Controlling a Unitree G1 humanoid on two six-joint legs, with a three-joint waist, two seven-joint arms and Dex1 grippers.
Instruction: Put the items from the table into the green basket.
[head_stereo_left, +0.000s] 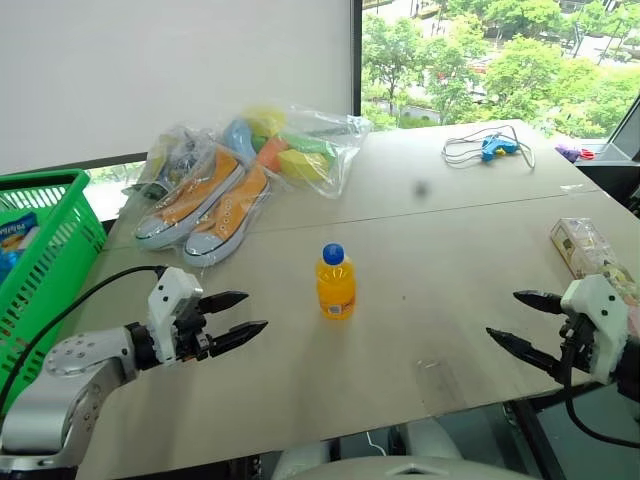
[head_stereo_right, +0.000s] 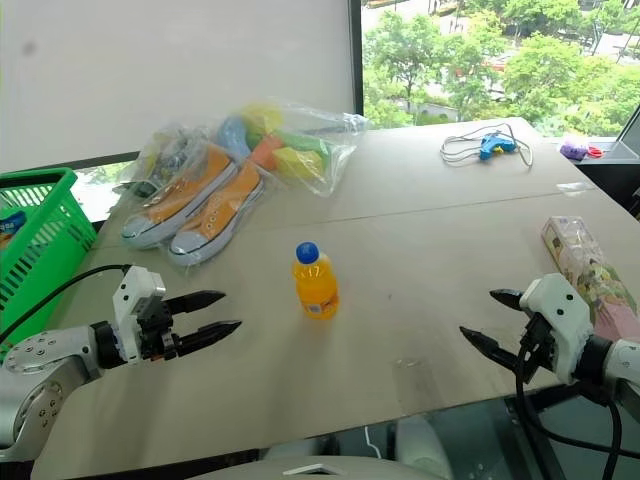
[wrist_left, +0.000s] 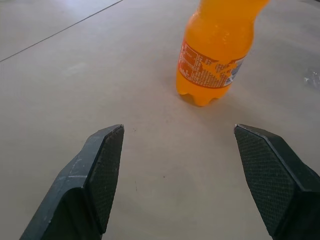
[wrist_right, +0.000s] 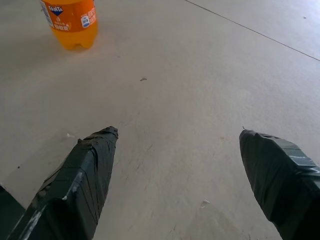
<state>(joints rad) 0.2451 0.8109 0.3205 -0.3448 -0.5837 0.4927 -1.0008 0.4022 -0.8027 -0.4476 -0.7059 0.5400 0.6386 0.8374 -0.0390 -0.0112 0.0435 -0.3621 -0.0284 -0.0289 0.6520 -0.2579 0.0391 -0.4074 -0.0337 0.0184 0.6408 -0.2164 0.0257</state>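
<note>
A small orange-drink bottle (head_stereo_left: 336, 283) with a blue cap stands upright in the middle of the pale beige table (head_stereo_left: 420, 240). My left gripper (head_stereo_left: 243, 314) hovers open to the bottle's left, a short gap away, with nothing between its fingers. In the left wrist view the bottle (wrist_left: 215, 55) stands beyond the open fingers (wrist_left: 102, 170). My right gripper (head_stereo_left: 508, 318) is open over the table's near right edge, empty. A long flat pink patterned packet (head_stereo_right: 590, 275) lies just behind it. The green basket (head_stereo_left: 45, 265) stands at the table's left end with a blue packet inside.
A pair of orange sneakers (head_stereo_left: 205, 205) and a clear bag of colourful goods (head_stereo_left: 285, 150) lie at the back left. A blue gadget with a white cable (head_stereo_left: 492, 148) sits at the far right. A seam line (head_stereo_left: 400, 200) crosses the board.
</note>
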